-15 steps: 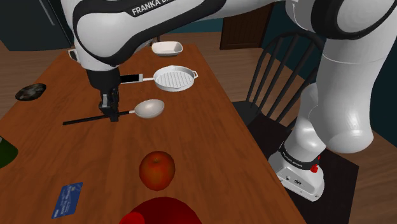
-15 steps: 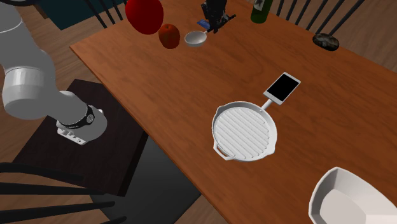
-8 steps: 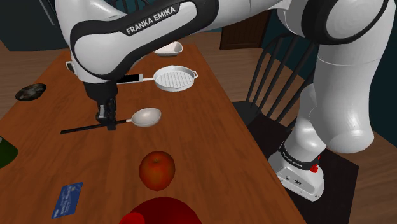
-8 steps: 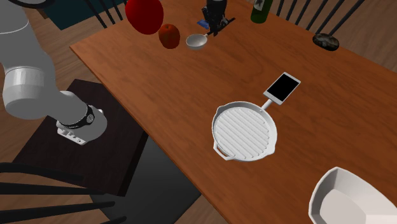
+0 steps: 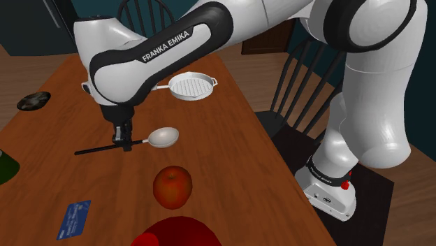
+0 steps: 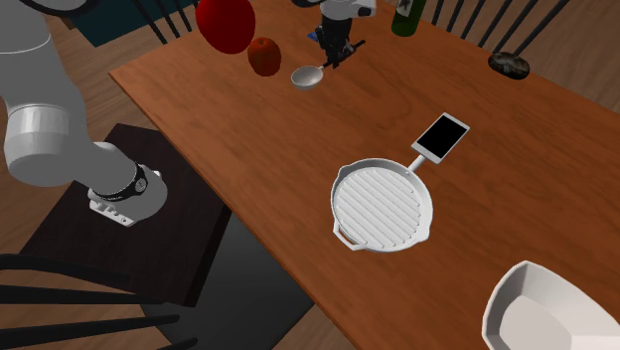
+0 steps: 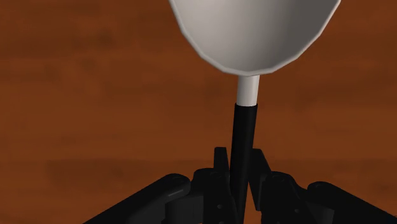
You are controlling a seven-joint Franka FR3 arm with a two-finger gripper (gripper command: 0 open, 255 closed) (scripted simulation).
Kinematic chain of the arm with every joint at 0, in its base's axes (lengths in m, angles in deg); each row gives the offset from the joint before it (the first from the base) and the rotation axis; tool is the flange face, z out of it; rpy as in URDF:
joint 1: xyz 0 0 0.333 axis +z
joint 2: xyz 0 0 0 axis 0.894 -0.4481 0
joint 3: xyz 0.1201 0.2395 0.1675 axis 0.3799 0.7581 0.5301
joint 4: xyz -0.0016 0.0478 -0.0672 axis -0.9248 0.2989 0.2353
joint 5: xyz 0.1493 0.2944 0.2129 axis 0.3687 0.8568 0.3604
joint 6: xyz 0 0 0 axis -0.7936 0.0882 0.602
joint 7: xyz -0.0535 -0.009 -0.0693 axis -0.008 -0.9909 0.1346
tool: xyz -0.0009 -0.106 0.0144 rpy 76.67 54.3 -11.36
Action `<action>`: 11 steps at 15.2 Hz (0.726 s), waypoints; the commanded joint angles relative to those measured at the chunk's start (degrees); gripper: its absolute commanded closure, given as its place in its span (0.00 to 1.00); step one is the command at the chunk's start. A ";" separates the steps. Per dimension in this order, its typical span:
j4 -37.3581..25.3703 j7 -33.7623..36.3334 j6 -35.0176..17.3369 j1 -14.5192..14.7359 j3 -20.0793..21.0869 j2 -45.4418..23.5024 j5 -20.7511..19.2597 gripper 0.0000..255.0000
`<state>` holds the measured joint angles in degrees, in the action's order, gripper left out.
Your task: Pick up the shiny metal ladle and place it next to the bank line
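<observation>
Ladle (image 5: 165,137) shifted toward the apple (image 5: 172,186); your hand (image 5: 126,145) points straight down, clamped on its black handle over wooden tabletop (image 5: 223,126).

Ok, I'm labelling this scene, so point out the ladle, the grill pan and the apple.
ladle (image 5: 165,137): shoulder view, on its pale bowl.
grill pan (image 5: 192,87): shoulder view, on its ribbed middle.
apple (image 5: 172,186): shoulder view, on its front.

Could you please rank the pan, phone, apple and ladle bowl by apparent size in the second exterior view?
1. Pan: largest, though also nearest the camera.
2. Phone and apple: too close to rank.
3. Ladle bowl: smallest, and farther off.
</observation>
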<state>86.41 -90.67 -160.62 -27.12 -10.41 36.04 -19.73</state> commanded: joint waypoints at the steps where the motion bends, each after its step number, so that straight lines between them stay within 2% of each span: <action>1: 0.77 -0.01 -1.53 0.12 0.04 -0.72 0.00 1.00; 5: 1.98 -0.27 -4.09 0.16 0.03 -2.08 0.05 1.00; 11: 1.98 -0.27 -4.09 0.16 0.03 -2.08 0.05 1.00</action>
<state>88.40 -90.94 -164.69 -26.95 -10.37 33.97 -19.69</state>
